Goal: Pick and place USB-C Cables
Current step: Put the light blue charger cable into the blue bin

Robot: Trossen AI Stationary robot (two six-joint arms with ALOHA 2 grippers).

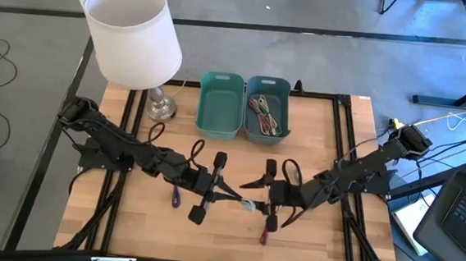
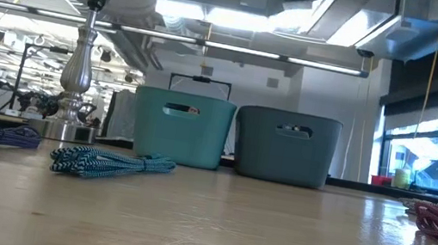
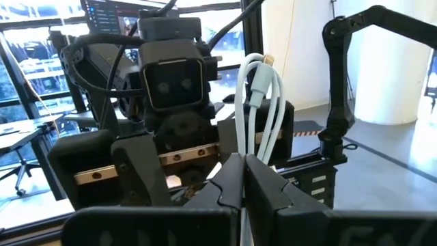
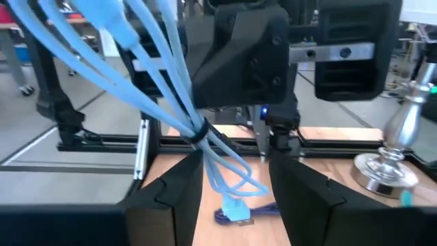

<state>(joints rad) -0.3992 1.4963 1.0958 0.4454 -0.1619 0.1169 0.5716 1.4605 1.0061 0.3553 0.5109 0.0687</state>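
A pale white-blue cable bundle [image 3: 259, 102] is in my left gripper [image 3: 242, 164], which is shut on it above the table's middle [image 1: 232, 198]. My right gripper [image 4: 232, 198] faces it from the right [image 1: 251, 196]. It is open, with a finger on either side of the bundle [image 4: 164, 68]; whether it touches I cannot tell. Loose bundles lie on the table: purple [image 1: 175, 196], magenta [image 1: 263, 235], teal [image 2: 108, 163]. Several more cables lie in the right bin [image 1: 267, 108]. My left gripper pinches the pale cable bundle between its two fingertips, at a bunched spot [image 4: 201, 133] partway along the bundle. The fingers come from the table's left. The longer loops and a plug [image 3: 263, 75] stick out past the fingertips, and a short loop with a plug [image 4: 235, 208] hangs below.
Two teal bins stand side by side at the far middle; the left bin [image 1: 220, 105] holds nothing that I can see. A lamp [image 1: 133, 33] with a white shade and a metal foot [image 1: 161, 105] stands at the far left. Black frame rails run along the table's sides.
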